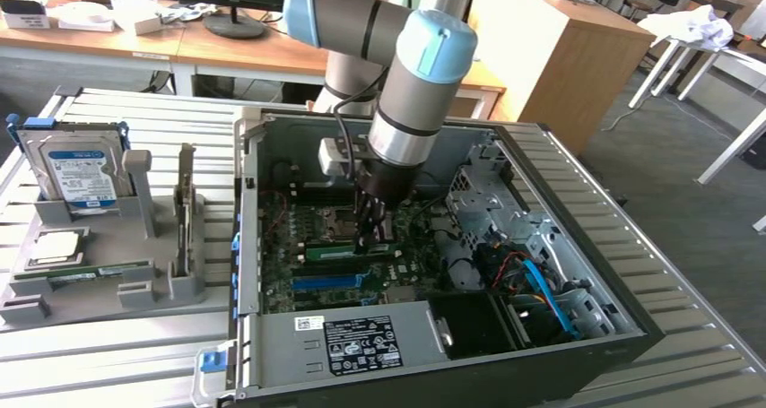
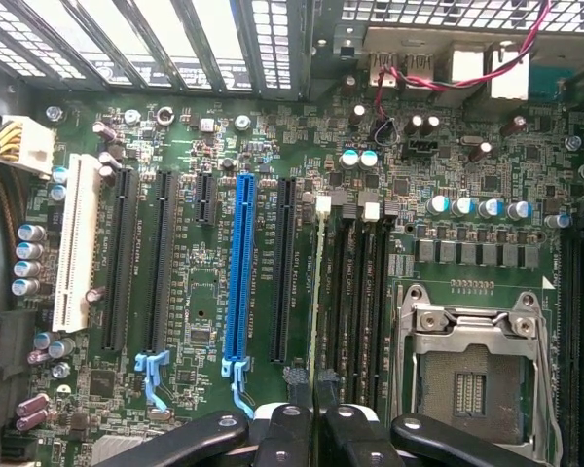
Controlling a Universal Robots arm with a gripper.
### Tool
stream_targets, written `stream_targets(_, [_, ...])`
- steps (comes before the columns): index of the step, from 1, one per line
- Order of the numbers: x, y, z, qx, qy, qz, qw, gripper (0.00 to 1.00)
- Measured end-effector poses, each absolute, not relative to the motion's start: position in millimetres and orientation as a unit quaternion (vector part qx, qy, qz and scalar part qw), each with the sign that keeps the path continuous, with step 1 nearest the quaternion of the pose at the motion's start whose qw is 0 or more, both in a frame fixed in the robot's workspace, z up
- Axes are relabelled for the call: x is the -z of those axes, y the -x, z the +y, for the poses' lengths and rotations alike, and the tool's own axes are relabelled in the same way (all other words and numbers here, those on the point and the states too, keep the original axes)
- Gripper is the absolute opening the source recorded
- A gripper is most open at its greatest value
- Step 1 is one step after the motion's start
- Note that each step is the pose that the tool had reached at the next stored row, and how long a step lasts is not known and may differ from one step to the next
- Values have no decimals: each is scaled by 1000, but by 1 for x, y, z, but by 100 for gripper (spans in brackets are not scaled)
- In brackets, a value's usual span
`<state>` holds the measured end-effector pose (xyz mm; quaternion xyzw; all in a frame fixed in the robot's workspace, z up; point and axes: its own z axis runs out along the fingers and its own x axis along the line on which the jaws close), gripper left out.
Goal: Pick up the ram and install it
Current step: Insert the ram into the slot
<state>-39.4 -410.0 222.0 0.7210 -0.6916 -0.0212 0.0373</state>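
Note:
The ram is a thin green stick seen edge-on, running along the first of the dark memory slots on the motherboard. My gripper is shut on the ram near its middle, with a black finger pressed on each side. In the exterior view the gripper reaches down inside the open computer case, and the green ram lies level on the board right under the fingertips. Whether the stick is fully seated in the slot cannot be told.
A blue expansion slot and the open processor socket flank the memory slots. Left of the case, a grey holder carries a silver hard drive, a grey upright card, a processor chip and a green strip.

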Motion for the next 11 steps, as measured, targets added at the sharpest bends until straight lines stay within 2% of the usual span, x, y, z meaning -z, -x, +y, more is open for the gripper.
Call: stream_targets(11, [-220, 39, -410, 22, -721, -692, 37, 13])
